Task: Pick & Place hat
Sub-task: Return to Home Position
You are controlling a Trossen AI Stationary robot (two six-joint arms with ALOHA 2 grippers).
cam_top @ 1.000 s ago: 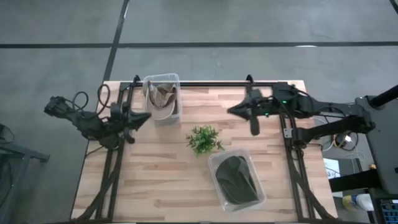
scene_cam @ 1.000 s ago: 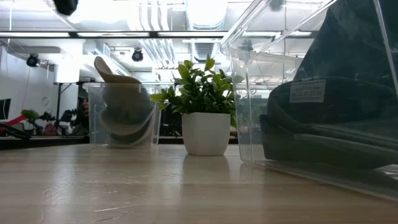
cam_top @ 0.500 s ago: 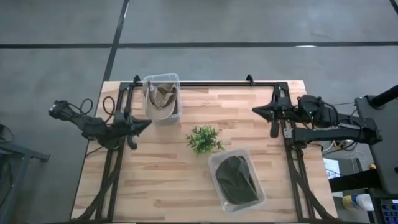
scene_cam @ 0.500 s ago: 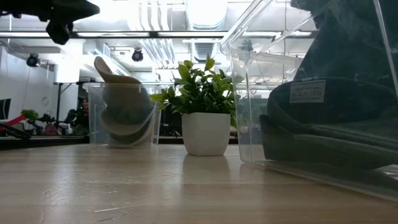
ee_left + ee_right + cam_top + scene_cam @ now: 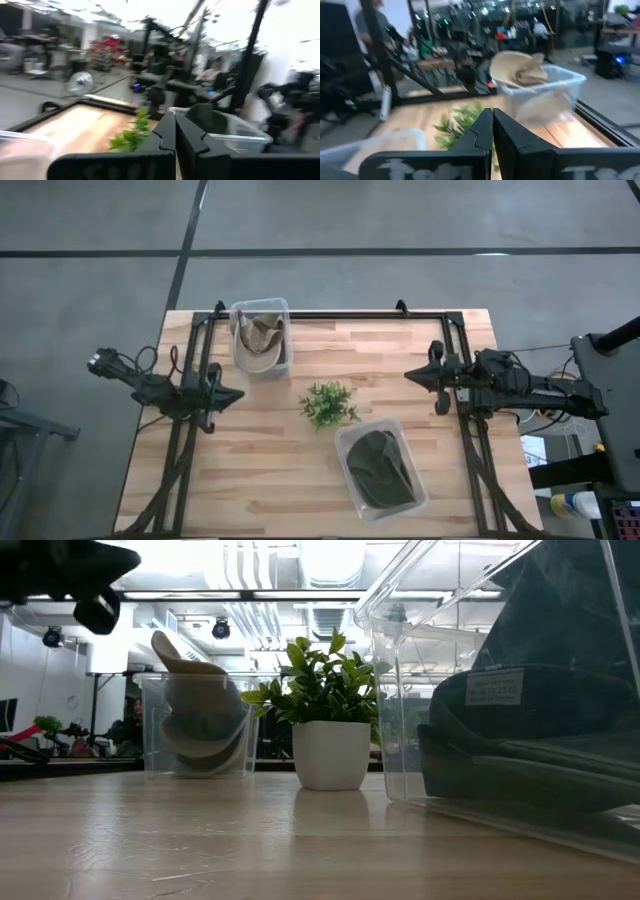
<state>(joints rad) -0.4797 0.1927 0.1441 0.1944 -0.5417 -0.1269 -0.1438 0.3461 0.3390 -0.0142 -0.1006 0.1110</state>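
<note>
A tan hat (image 5: 260,335) lies in a clear bin (image 5: 262,310) at the table's far left; it also shows in the low view (image 5: 195,700) and the right wrist view (image 5: 517,70). A dark hat (image 5: 380,468) lies in a second clear bin (image 5: 345,442) at the near right; the low view shows it too (image 5: 520,730). My left gripper (image 5: 238,394) is shut and empty above the table's left side. My right gripper (image 5: 408,374) is shut and empty above the right side.
A small green plant in a white pot (image 5: 327,404) stands at the table's middle, between the two bins; it also shows in the low view (image 5: 328,730). Black frame rails (image 5: 350,314) run along the far edge and down both sides.
Both arms have drawn back. My left gripper has gone toward the table's near edge, away from the tan hat's bin. My right gripper has gone toward the table's right and near edges. Both hats have stayed in their bins.
</note>
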